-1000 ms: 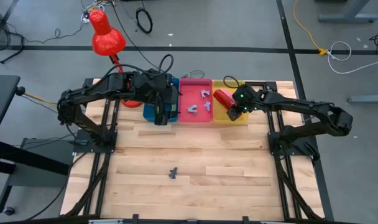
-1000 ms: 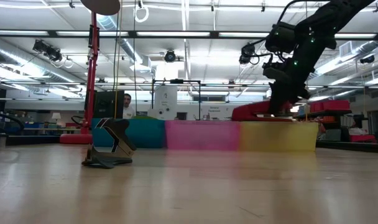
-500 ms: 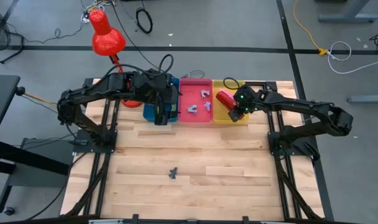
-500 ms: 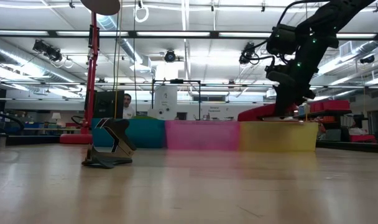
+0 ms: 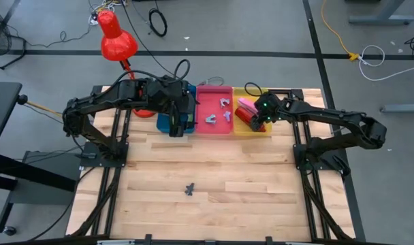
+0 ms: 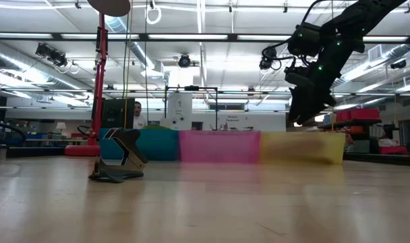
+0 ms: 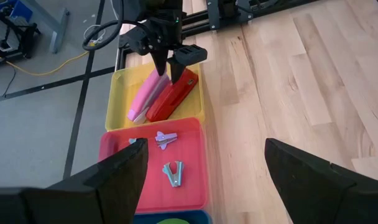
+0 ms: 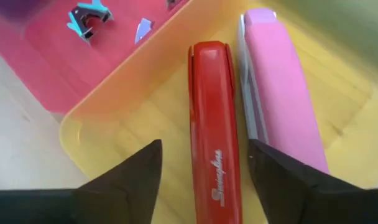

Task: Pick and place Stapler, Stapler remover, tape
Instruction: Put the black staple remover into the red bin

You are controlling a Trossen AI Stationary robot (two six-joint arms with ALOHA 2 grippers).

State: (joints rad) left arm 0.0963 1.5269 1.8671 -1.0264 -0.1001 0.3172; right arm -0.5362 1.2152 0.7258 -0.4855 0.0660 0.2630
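Table: pale wood-plank top (image 5: 214,170) on a grey workshop floor; across it at table height, a long hall with ceiling lights.
Lamp: glossy red shade (image 5: 116,39) off the table's far left corner.
Left gripper (image 5: 176,126): over the blue bin (image 5: 165,122), fingers spread wide with nothing between them.
Blue bin: smooth plastic, mostly hidden under the left arm; a sliver of green shows inside it in the left wrist view.
Loose staple remover (image 5: 189,189): small dark claw shape alone on the wood, well apart from both arms.
Pink bin (image 5: 201,109): translucent plastic holding small claw-shaped staple removers (image 7: 172,173).
Yellow bin (image 5: 240,127): translucent, rectangular, holding two staplers side by side.
Red stapler (image 8: 212,137): long, glossy, lying flat on the bin floor.
Pink stapler (image 8: 277,93): same shape, just beside the red one.
Right gripper (image 5: 257,123): just above the red stapler, fingers parted to either side of it and gripping nothing.
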